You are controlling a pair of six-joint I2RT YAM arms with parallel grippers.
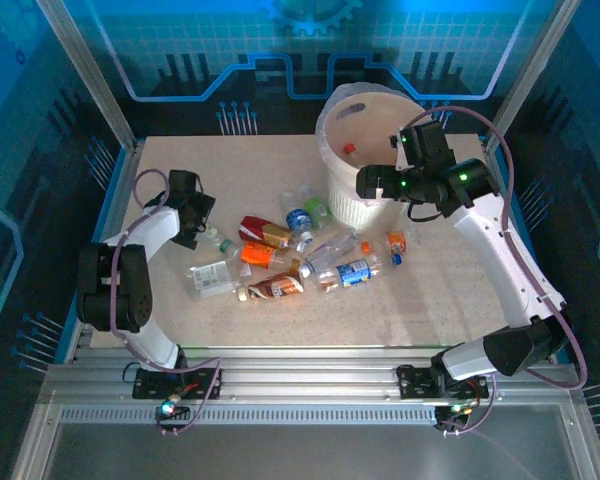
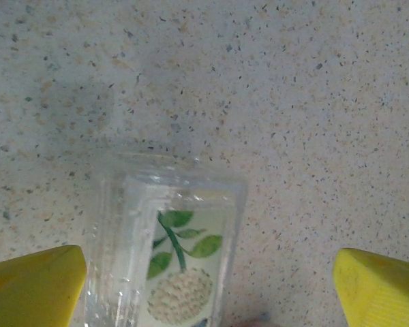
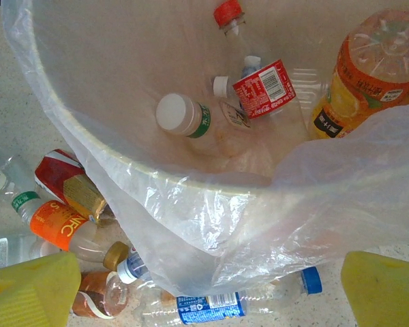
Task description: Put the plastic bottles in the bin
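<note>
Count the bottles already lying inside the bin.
4: red-capped bottle with a red label at top, clear bottle partly under it, white-capped bottle left of it, orange bottle at right. Others may hide behind the bag liner.

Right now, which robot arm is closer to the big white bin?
Right. The right fingers hang open over the bin's near rim. The left fingers are far across the table, either side of a clear bottle.

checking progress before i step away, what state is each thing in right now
left gripper: open, around the clear bottle, not closed on it
right gripper: open, empty, over the bin
clear bottle: lying on the table
bin: upright, lined, partly filled
other bottles: lying loose on the table
</note>
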